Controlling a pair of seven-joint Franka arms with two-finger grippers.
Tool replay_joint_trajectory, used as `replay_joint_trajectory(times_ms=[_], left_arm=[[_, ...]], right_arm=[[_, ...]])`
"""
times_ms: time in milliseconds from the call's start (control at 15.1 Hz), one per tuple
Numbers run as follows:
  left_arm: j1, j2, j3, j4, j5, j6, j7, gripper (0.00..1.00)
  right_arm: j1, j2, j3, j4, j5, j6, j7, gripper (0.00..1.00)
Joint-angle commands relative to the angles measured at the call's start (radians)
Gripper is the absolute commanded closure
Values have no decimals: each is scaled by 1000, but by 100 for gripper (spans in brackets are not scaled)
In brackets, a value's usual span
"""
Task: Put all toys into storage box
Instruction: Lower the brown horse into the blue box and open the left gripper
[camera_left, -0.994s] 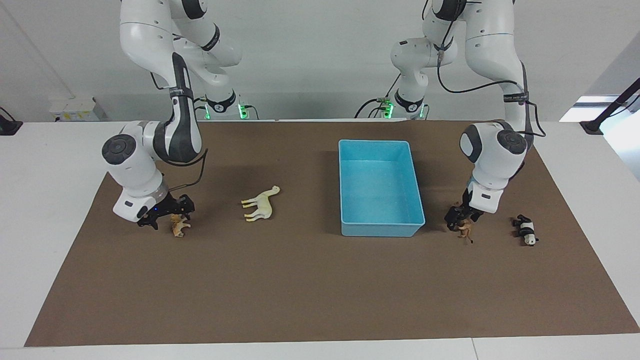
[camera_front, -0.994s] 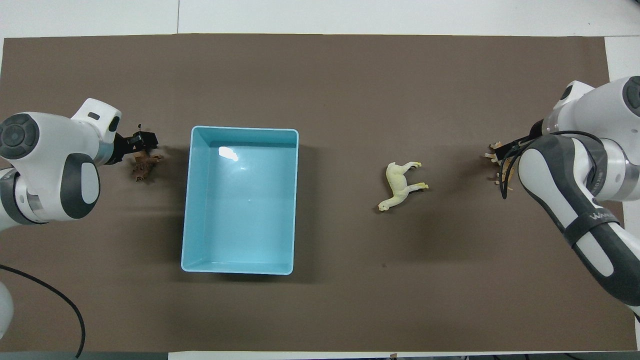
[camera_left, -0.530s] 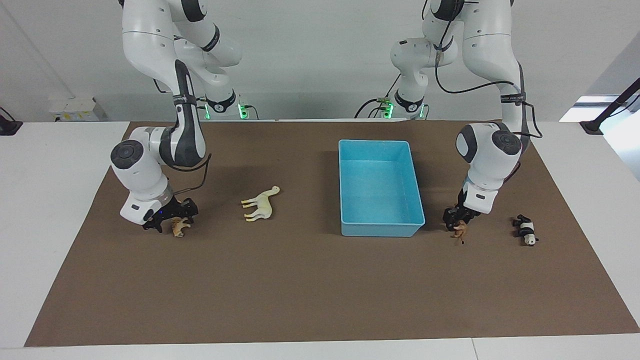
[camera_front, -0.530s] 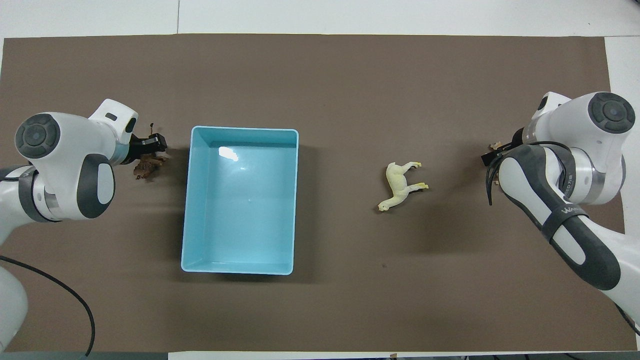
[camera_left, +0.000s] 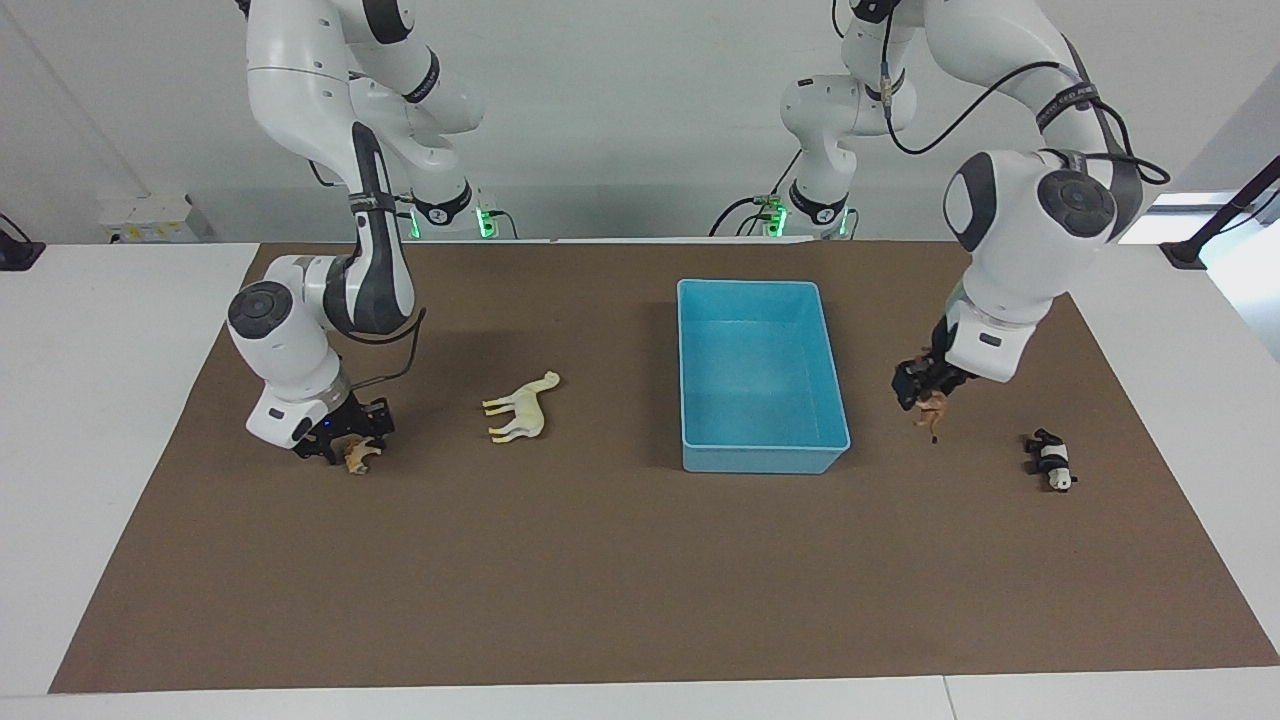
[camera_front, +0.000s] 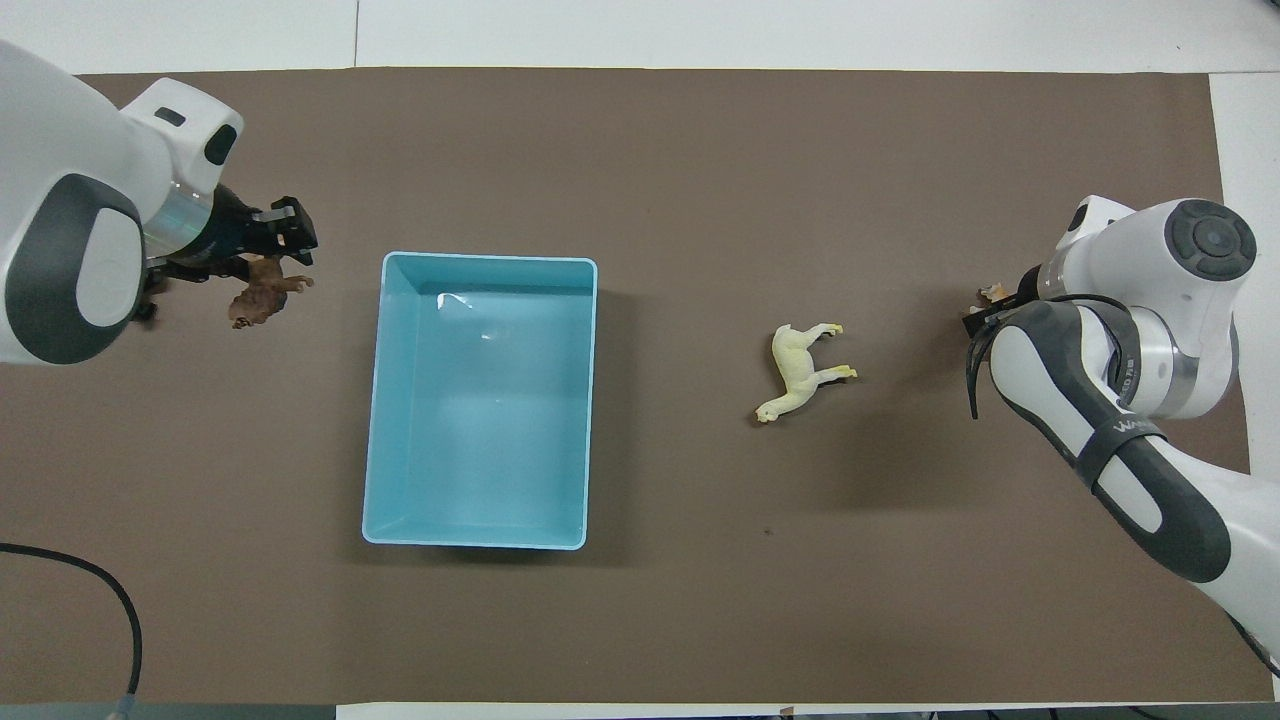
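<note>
Toys: small, light, rigid plastic; best gripped across the torso.

- Lion (camera_left: 931, 411): lifted, left gripper (camera_left: 922, 392) jaws closed on its back, beside the empty storage box (camera_left: 832, 400).
- Tiger (camera_left: 357, 455): desk's right-arm end, right gripper (camera_left: 345, 438) jaws closing around it.
- Llama (camera_left: 520, 406), panda (camera_left: 1049, 460): lying loose.

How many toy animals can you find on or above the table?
4: lion held up by left gripper beside storage box; panda lying nearby; llama lying mid-table; tiger under right gripper.
</note>
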Motion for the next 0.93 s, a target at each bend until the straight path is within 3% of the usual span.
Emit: replay_joint_trajectory(times_ms=[0, 133, 265, 331, 663, 862], left_arm=[[-134, -47, 12, -137, 15, 53, -158, 100], [-196, -85, 12, -246, 15, 187, -225, 97], [-197, -93, 12, -262, 15, 197, -213, 8], [-196, -93, 12, -256, 15, 183, -203, 0], [-164, -127, 24, -253, 16, 150, -67, 0], [-64, -124, 27, -227, 18, 142, 152, 0]], right_arm=[[26, -14, 3, -17, 0, 8, 55, 100], [31, -14, 3, -12, 0, 6, 63, 100], [31, -14, 3, -6, 0, 0, 63, 100], [33, -14, 3, 3, 0, -15, 65, 100], [52, -49, 11, 104, 0, -150, 113, 100], [153, -87, 11, 278, 1, -387, 294, 100]])
